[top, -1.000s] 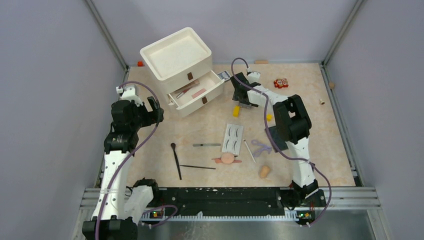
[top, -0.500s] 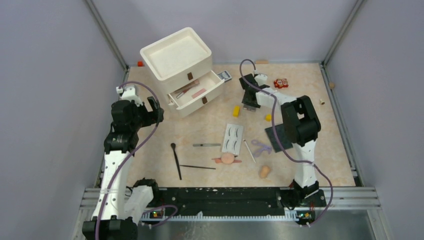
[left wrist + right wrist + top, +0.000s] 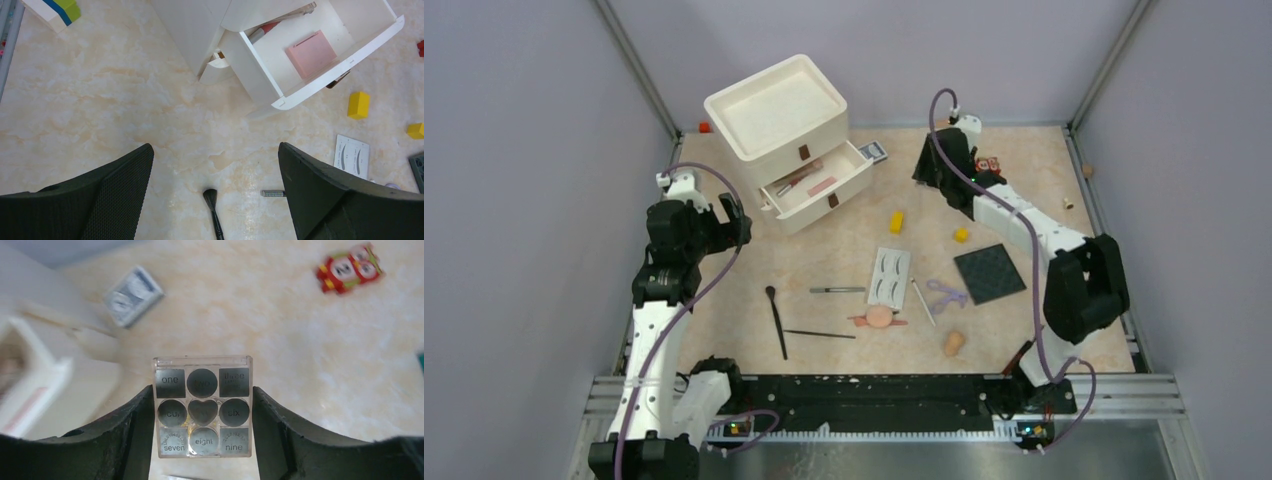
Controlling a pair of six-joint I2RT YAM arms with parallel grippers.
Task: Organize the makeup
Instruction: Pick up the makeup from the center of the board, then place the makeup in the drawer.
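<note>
**STEP IN HAND** (judged): stowing a palette in the chest.
- Left pincer (image 3: pixel 215 147): fingers spread wide with nothing between them. It hangs over the worktop (image 3: pixel 90 100), in front of and left of the chest. Best left parked.
- Open drawer (image 3: pixel 345 65): the likely destination. Free floor shows to the right of the pink compact (image 3: pixel 311 46); aim there, not onto the compact.
- Card box (image 3: pixel 133 294): lies on the worktop near the drawer's right corner, roughly on the route. Pass above it.
- Right pincer (image 3: pixel 202 392): clamped on the two side edges of the clear nine-pan palette (image 3: pixel 202 412). It is held above the worktop toward the far right, well apart from the drawer. Keep the palette level and carry it left. Clear the drawer's front wall, lower it close to the floor, and only then let go.

**CONTAINERS**
- White chest (image 3: pixel 789 152), far left: two drawers under a tray top.
  - Upper drawer: shut, contents hidden.
  - Lower drawer: pulled out. It holds the pink compact lying flat and a reddish-brown tube (image 3: pixel 267 28) along the back wall; its exact kind is unclear.

**LOOSE ON THE WORKTOP, not yet stowed**
- black brush (image 3: pixel 775 320)
- grey pencil (image 3: pixel 837 290)
- peach puff (image 3: pixel 879 317)
- lash card (image 3: pixel 889 275)
- purple curler (image 3: pixel 944 293)
- peach sponge (image 3: pixel 953 343)
</note>
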